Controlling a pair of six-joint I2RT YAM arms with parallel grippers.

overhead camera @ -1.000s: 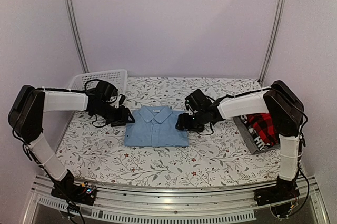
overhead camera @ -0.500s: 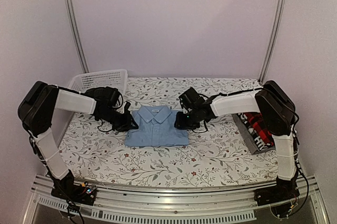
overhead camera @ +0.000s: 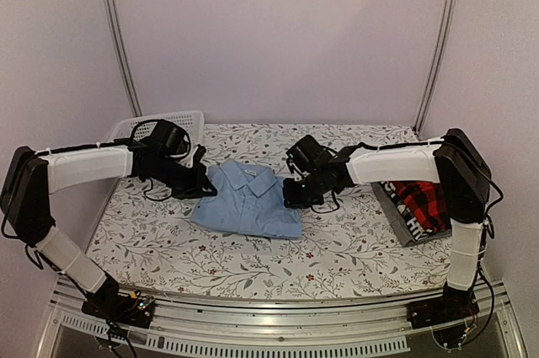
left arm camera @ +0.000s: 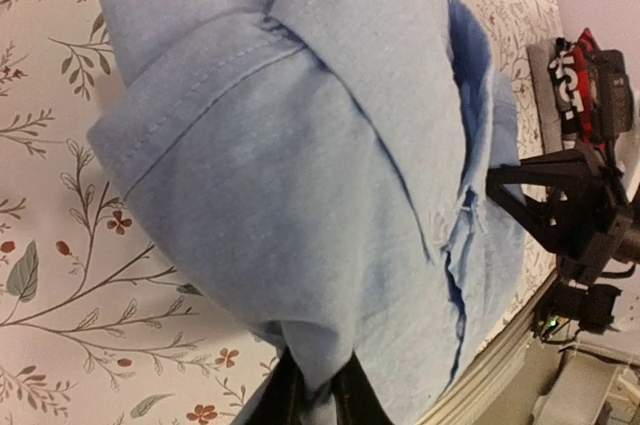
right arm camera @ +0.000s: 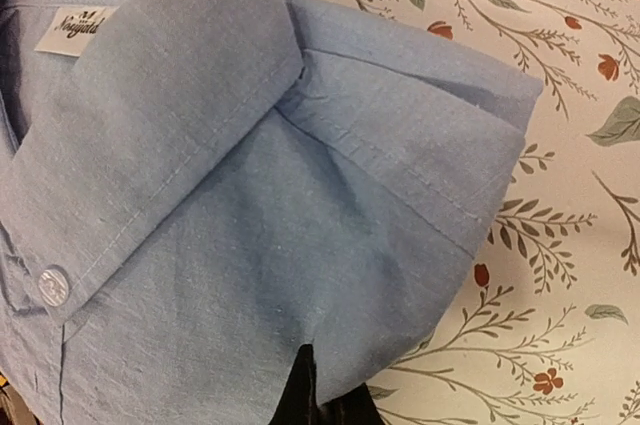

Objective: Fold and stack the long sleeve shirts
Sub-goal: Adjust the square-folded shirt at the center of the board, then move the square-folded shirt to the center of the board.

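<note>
Shirt in hand: your folded light blue shirt (overhead camera: 246, 200) sits mid-surface, skewed. Its collar end seems lifted off the floral surface (overhead camera: 337, 248) and its hem end rests there.
Left jaws: pinched shut on the shirt's left shoulder fold, with cloth bunched between them.
Right jaws: pinched shut on the right shoulder fold, just beside the collar.
Why two grips: holding matching corners likely keeps the fold from spilling open as you carry it.
Stack: the plaid shirt (overhead camera: 421, 202) lies on a grey shirt (overhead camera: 394, 216) at the right edge, well apart. That looks like your destination.
Basket: the white basket (overhead camera: 173, 120) stands back left, uninvolved.
</note>
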